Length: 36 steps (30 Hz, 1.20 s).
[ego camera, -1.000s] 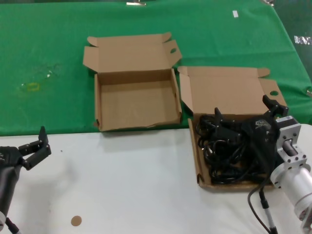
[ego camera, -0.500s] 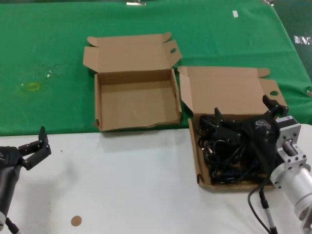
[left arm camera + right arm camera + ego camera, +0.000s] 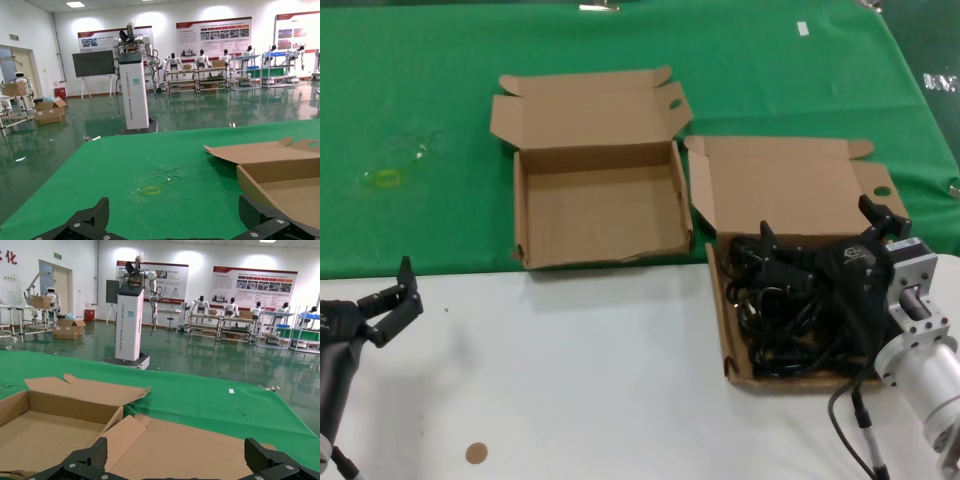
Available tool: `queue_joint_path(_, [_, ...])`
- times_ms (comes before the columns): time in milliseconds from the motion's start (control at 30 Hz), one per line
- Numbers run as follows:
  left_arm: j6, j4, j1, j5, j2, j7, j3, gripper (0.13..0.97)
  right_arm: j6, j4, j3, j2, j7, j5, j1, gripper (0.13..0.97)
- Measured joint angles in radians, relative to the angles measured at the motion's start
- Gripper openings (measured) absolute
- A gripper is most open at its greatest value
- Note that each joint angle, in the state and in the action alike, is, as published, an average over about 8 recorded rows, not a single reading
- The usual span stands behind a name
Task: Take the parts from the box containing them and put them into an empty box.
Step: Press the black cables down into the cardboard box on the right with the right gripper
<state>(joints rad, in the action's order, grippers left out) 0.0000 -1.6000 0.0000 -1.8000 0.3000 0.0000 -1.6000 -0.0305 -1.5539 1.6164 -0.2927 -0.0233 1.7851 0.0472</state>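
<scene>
A green cloth [image 3: 440, 80] covers the bench's far side. The right gripper [image 3: 820, 250], jaws open, sits over the parts [image 3: 780, 320] in the long box [image 3: 790, 185]. The left gripper [image 3: 388, 310], jaws open, waits far from the empty box [image 3: 595, 215].

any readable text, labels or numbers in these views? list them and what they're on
Nothing reads clearly.
White pillar: vertical lettering, too blurred to read.
Wall posters: print too small to read.
Green sign: illegible.
Right pincer: small white logo on its body, unreadable.
Both cardboard boxes: no print visible.
</scene>
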Motion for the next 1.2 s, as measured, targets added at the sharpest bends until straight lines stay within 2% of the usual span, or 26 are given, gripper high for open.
queue_joint_path(233, [0.000,0.000,0.000,0.000,0.000,0.000,0.000,0.890,0.000,0.000,0.000,0.000,0.000,0.000,0.000,0.966])
queue_joint_path(533, [0.000,0.000,0.000,0.000,0.000,0.000,0.000,0.750,0.000,0.000,0.000,0.000,0.000,0.000,0.000,0.966])
queue_joint_path(800, [0.000,0.000,0.000,0.000,0.000,0.000,0.000,0.538,-0.001,-0.001,0.001,-0.001,-0.002,-0.002,-0.003,0.966])
queue_joint_path(933, [0.000,0.000,0.000,0.000,0.000,0.000,0.000,0.538,-0.001,-0.005,0.004,-0.004,-0.003,-0.003,-0.007,0.966])
queue_joint_path(1200, [0.000,0.000,0.000,0.000,0.000,0.000,0.000,0.338,0.019,-0.027,0.035,-0.046,0.009,0.007,-0.018,0.966])
